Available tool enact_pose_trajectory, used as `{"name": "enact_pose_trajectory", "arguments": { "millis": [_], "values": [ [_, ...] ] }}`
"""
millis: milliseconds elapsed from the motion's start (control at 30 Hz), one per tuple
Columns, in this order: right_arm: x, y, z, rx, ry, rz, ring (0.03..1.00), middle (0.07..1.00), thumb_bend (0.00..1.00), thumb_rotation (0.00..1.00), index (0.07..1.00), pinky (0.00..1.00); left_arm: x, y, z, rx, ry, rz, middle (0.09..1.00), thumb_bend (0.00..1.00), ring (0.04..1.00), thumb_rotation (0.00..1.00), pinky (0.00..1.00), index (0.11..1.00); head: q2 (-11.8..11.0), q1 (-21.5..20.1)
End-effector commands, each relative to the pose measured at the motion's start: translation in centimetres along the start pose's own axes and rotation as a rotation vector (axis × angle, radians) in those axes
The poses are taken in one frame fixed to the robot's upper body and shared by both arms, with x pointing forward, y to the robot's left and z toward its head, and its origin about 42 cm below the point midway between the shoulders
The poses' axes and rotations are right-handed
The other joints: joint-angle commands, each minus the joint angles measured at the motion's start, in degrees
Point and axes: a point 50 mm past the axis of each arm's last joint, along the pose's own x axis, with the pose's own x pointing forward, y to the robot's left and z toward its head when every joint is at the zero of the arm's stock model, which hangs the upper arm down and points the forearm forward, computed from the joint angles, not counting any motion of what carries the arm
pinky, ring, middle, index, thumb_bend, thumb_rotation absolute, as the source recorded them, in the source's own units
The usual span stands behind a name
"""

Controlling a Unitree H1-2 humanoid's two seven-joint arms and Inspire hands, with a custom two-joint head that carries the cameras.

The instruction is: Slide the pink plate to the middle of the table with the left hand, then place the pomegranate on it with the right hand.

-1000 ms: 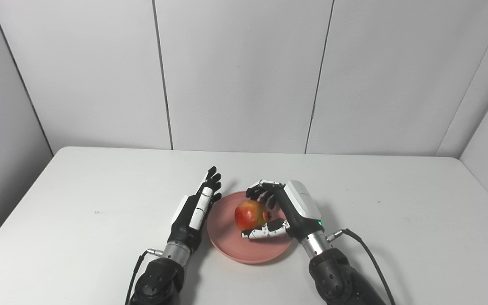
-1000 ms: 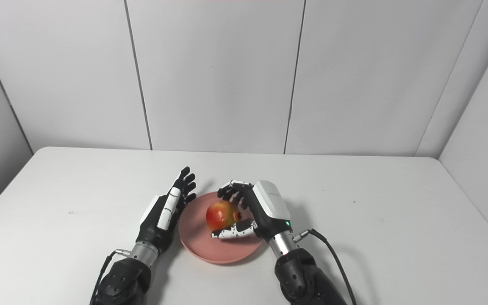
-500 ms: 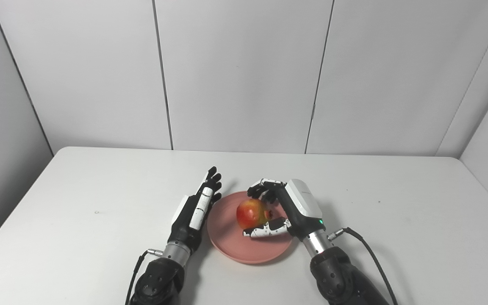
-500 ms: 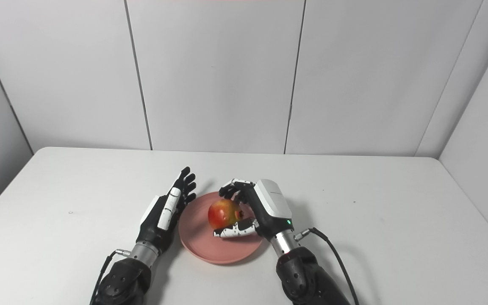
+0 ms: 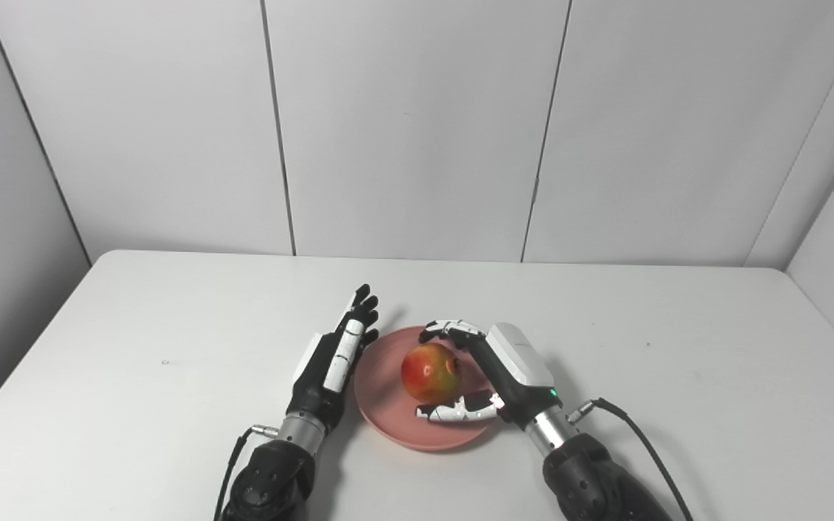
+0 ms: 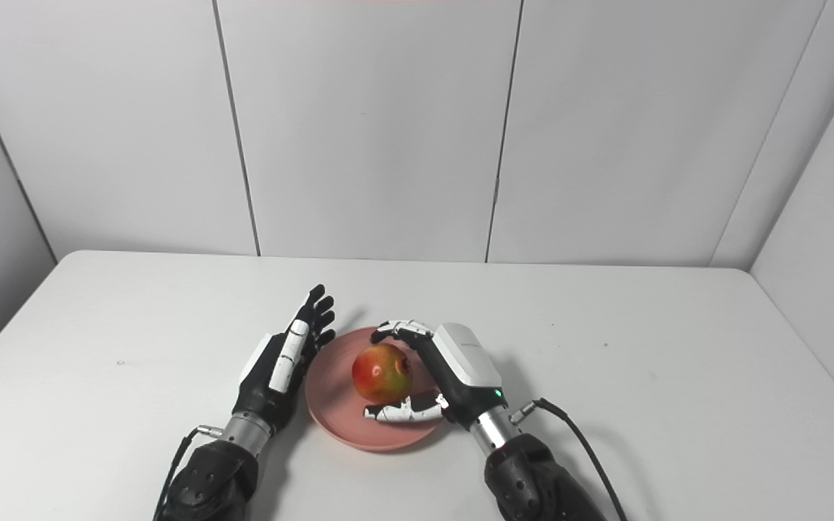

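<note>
The pomegranate [image 5: 429, 373] is seated on the pink plate [image 5: 388, 416], which lies near the middle of the table [image 5: 135, 347]. The right hand [image 5: 493, 369] is cupped around the fruit's right side with its fingers [image 5: 446, 330] spread and arched past the far side, the thumb [image 5: 453, 412] lying along the near side. Contact cannot be confirmed; a narrow gap appears to be present, so the fruit is judged released.

The left hand [image 5: 334, 354] is held on edge, fingers extended and pressed together, just beside the plate's left rim.

Hazards to be noted:
- The round fruit may be rolled off the shallow plate if it is brushed by the thumb or fingertips during withdrawal
- The plate may be dragged off centre if its rim is caught by the thumb
- The plate may be nudged if the left hand is retracted carelessly

A retreat directed up and to the right is judged safest
</note>
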Motion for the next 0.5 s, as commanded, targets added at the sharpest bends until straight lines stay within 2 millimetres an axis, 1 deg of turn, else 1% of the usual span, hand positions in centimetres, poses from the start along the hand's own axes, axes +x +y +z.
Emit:
{"name": "enact_pose_trajectory", "arguments": {
  "millis": [0,33,133,167,267,400,467],
  "values": [
    [1.2,-1.9,1.5,0.003,-0.11,-0.059,0.862,0.898,0.67,0.33,0.927,0.79,-0.1,-0.5,-0.2,-0.008,-0.005,-0.009,1.0,0.57,0.992,1.0,0.97,1.0,0.03,0.06],
    [1.0,-1.9,1.5,0.005,-0.11,-0.06,0.88,0.917,0.67,0.35,0.947,0.81,-0.1,-0.5,-0.2,-0.007,-0.006,-0.008,1.0,0.57,0.991,1.0,0.97,1.0,0.03,0.06],
    [0.7,-2.1,1.9,0.018,-0.132,-0.084,0.908,0.945,0.68,0.38,0.973,0.85,-0.1,-0.5,-0.2,-0.005,-0.008,-0.009,1.0,0.57,0.991,1.0,0.97,1.0,0.27,-0.04],
    [0.6,-2.2,2.0,0.02,-0.141,-0.092,0.936,0.964,0.67,0.4,0.985,0.89,-0.1,-0.5,-0.2,-0.005,-0.009,-0.009,1.0,0.57,0.992,1.0,0.97,1.0,0.27,-0.04],
    [0.2,-2.5,2.4,0.044,-0.17,-0.131,0.982,0.994,0.67,0.42,0.999,0.97,-0.2,-0.4,-0.1,0.002,-0.006,-0.008,1.0,0.58,0.993,1.0,0.97,1.0,0.36,-0.2],
    [-0.3,-3.0,2.7,0.059,-0.191,-0.185,0.998,1.0,0.66,0.44,1.0,0.98,-0.2,-0.4,-0.1,0.001,-0.004,0.0,1.0,0.58,0.989,1.0,0.97,1.0,0.39,-0.38],
    [-0.6,-3.2,2.7,0.068,-0.192,-0.21,1.0,1.0,0.66,0.48,1.0,0.94,-0.2,-0.4,-0.1,0.001,-0.004,0.001,1.0,0.59,0.988,1.0,0.97,1.0,0.38,-0.46]
  ]
}}
